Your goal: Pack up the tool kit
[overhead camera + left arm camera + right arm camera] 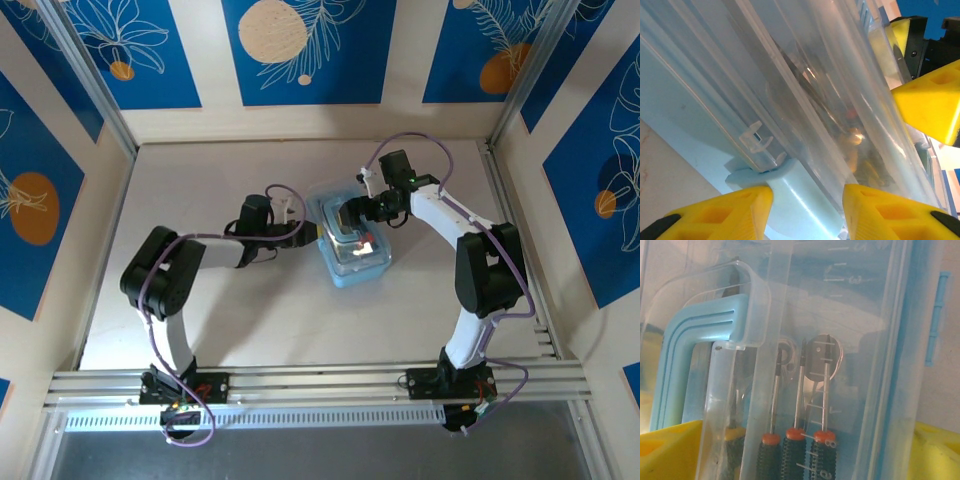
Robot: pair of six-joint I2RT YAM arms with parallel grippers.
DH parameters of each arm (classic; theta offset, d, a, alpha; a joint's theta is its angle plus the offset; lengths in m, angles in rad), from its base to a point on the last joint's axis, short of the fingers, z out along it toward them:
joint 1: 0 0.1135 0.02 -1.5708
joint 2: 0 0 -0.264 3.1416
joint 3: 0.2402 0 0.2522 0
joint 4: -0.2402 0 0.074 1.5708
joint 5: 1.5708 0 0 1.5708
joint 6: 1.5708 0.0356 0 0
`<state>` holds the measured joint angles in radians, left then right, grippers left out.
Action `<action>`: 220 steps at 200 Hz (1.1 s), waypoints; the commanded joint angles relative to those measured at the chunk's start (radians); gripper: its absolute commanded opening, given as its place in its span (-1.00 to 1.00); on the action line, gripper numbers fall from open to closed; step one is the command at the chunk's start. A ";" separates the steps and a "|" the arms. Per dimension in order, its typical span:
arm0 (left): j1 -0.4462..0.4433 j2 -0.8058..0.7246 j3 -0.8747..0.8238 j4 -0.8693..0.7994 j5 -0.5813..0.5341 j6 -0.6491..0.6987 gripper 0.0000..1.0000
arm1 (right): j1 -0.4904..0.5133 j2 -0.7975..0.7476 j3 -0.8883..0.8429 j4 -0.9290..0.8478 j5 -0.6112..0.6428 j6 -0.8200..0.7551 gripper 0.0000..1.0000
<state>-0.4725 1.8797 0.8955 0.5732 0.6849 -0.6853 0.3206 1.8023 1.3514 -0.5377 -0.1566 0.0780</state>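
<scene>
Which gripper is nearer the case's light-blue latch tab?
Left. The left gripper straddles the latch tab, a finger on each side; the right gripper hangs over the clear lid, farther off.

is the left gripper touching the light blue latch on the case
Touching. The left wrist view shows the latch filling the space between the fingers of the left gripper, both yellow edges against it with no gap.

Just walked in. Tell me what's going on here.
Two robot arms are working on a light-blue tool case with a clear lid. The screwdrivers and ratchet wrench already lie inside, under the lid. The left gripper straddles the blue latch on the case's side; whether it is squeezing it is unclear. The right gripper, jaws wide, sits over the case's far end.
</scene>
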 commanded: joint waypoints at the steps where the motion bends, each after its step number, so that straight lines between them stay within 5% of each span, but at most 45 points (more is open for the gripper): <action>1: -0.070 0.110 -0.029 0.039 -0.032 -0.043 -0.08 | 0.083 0.088 -0.084 -0.104 -0.222 0.054 0.83; 36: -0.068 0.104 -0.012 0.019 -0.040 -0.020 -0.07 | 0.066 0.066 -0.088 -0.107 -0.184 0.065 0.83; 70: -0.019 -0.021 0.124 -0.321 -0.136 0.215 0.04 | -0.037 -0.023 -0.046 -0.106 -0.116 0.070 0.90; 94: 0.044 -0.129 0.228 -0.533 -0.238 0.382 0.43 | -0.113 -0.110 -0.002 -0.085 -0.072 0.039 0.98; 101: 0.065 -0.164 0.241 -0.568 -0.268 0.414 0.63 | -0.135 -0.140 -0.001 -0.068 -0.054 0.031 0.98; 105: 0.080 -0.184 0.246 -0.583 -0.284 0.429 0.98 | -0.149 -0.159 -0.005 -0.057 -0.045 0.031 0.98; 115: 0.121 -0.236 0.238 -0.605 -0.321 0.458 0.99 | -0.188 -0.216 -0.028 -0.013 -0.029 0.035 0.98; 144: 0.229 -0.439 0.043 -0.499 -0.528 0.488 1.00 | -0.323 -0.439 -0.273 0.276 0.005 0.113 0.98; 178: 0.258 -0.643 -0.343 -0.127 -0.900 0.623 0.99 | -0.362 -0.664 -0.728 0.796 0.207 0.072 0.98; 198: 0.262 -0.653 -0.471 0.010 -1.031 0.674 0.99 | -0.358 -0.664 -0.864 0.936 0.251 0.052 0.98; 220: 0.286 -0.606 -0.490 0.003 -1.052 0.682 0.99 | -0.353 -0.582 -0.896 0.975 0.254 0.027 0.98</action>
<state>-0.2039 1.2446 0.4171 0.4324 -0.2108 -0.0708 -0.0387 1.1652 0.4728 0.2256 0.0425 0.1425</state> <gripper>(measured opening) 0.996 0.990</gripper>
